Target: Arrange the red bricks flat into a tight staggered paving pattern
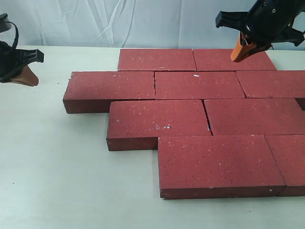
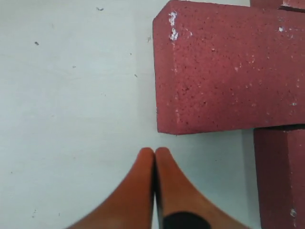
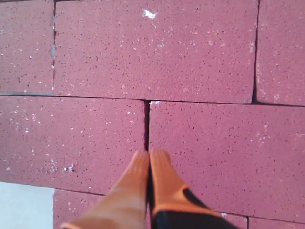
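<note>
Several red bricks (image 1: 200,86) lie flat on the pale table (image 1: 52,181) in four staggered rows, edges close together. My left gripper (image 1: 26,78) hovers at the far left, shut and empty, off the end of the second-row brick (image 2: 228,67). In its wrist view the orange fingertips (image 2: 145,160) press together over bare table. My right gripper (image 1: 238,56) hangs shut and empty above the back row at the upper right. Its wrist view shows its tips (image 3: 149,155) over a seam between two bricks (image 3: 200,148).
A pale cloth backdrop (image 1: 95,24) hangs behind the table. Bare tabletop stretches along the left and front of the bricks. The pattern runs off the right edge of the exterior view.
</note>
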Motion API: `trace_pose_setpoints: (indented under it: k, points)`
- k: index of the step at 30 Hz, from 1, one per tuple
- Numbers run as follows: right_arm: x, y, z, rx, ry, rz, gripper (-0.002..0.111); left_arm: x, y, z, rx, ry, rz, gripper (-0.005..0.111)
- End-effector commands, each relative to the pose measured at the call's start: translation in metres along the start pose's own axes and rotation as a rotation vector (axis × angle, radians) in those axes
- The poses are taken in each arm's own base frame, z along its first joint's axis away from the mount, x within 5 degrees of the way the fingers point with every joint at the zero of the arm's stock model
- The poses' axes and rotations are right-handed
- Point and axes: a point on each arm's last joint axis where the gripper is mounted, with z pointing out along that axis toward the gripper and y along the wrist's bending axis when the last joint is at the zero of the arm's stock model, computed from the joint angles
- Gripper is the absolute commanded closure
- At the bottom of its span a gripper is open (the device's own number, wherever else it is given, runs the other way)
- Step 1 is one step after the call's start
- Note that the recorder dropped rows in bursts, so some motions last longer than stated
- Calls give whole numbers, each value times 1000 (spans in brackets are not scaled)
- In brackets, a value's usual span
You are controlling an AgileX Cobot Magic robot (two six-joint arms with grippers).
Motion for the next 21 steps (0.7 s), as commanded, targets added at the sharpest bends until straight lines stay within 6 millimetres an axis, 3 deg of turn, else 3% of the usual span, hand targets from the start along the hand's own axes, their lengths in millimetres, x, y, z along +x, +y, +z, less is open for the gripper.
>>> trace_pose_setpoints:
  k: [1,6,10,13,21]
  points:
    - [3,0,-3,-9,22,-7,109,11,-20,-14,7,-65,30,107]
    - [7,0,-3,-7,69,-12,109,27,-51,-29,26,-98,136,107]
    - [8,0,-3,-6,83,-13,109,35,-74,-53,42,-168,226,107]
    - [9,1,-7,-8,72,-16,109,37,-79,-69,31,-215,244,107]
    - [19,6,-49,22,-34,-59,109,45,-81,-111,-29,-321,238,107]
